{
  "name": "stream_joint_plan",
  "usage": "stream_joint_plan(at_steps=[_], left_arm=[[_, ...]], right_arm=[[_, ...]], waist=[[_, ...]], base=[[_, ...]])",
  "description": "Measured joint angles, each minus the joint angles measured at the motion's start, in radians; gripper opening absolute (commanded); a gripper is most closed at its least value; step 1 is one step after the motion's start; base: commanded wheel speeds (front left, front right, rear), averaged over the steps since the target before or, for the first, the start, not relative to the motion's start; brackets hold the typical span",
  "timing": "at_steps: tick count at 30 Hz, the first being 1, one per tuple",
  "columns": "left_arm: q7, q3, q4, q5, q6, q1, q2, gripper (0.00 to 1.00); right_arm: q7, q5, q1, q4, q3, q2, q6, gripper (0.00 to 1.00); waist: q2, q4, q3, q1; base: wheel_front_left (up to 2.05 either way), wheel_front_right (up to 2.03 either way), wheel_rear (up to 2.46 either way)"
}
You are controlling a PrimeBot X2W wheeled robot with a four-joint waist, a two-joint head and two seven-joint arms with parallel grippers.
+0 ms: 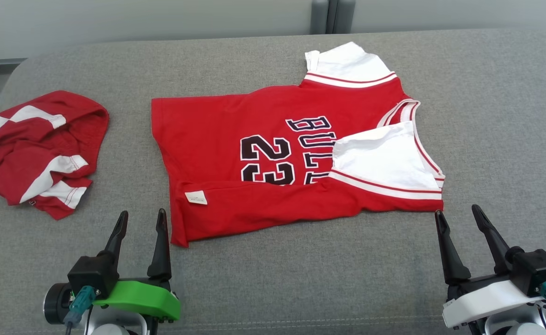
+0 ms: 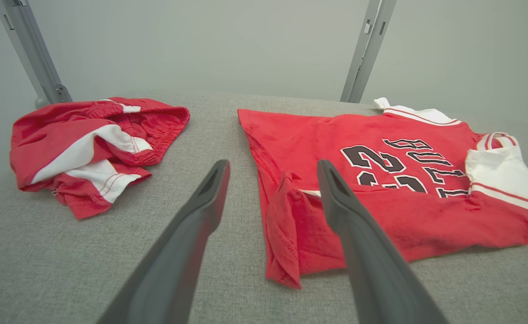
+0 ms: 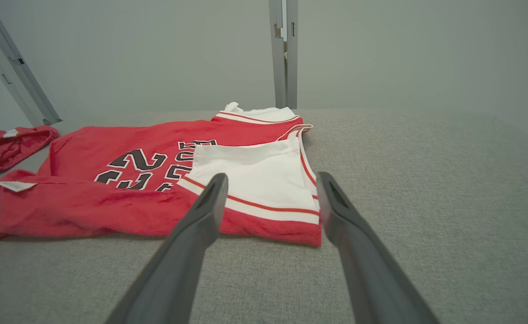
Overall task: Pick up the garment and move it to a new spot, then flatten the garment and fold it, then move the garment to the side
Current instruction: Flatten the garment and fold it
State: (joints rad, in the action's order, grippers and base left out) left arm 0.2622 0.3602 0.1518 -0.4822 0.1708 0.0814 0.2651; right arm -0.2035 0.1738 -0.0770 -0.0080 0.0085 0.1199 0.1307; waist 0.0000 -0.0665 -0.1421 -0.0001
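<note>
red jersey (image 1: 235,125) lies spread on the grey padded surface (image 1: 273,279), near edge folded over so a white tag (image 1: 195,197) shows, and one white sleeve (image 1: 384,158) flopped over part of the lettering. crumpled red-and-white shorts (image 1: 35,149) sit off to the left, apart from it. left gripper (image 1: 142,212) and right gripper (image 1: 456,210) sit near the jersey's near corners, fingers spread, holding nothing.

Bright, even light, soft shadows, sharp

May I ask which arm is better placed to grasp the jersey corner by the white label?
Left: the left gripper, open, sits beside that red jersey corner; the right gripper is at the sleeve end.
</note>
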Motion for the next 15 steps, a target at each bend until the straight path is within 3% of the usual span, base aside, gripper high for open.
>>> stream_joint_plan(at_steps=[10,15], left_arm=[[0.000,0.009,0.022,0.008,-0.009,0.038,-0.006,1.00],[-0.066,0.042,0.053,-0.020,-0.047,0.071,-0.029,1.00]], right_arm=[[0.010,0.005,0.020,0.003,0.001,0.011,0.000,1.00],[0.034,0.011,0.094,0.080,0.007,0.053,0.000,1.00]], waist=[[0.0000,-0.010,-0.015,0.0000],[0.0000,-0.011,-0.035,0.0000]], base=[[0.00,0.00,0.00],[0.00,0.00,0.00]])
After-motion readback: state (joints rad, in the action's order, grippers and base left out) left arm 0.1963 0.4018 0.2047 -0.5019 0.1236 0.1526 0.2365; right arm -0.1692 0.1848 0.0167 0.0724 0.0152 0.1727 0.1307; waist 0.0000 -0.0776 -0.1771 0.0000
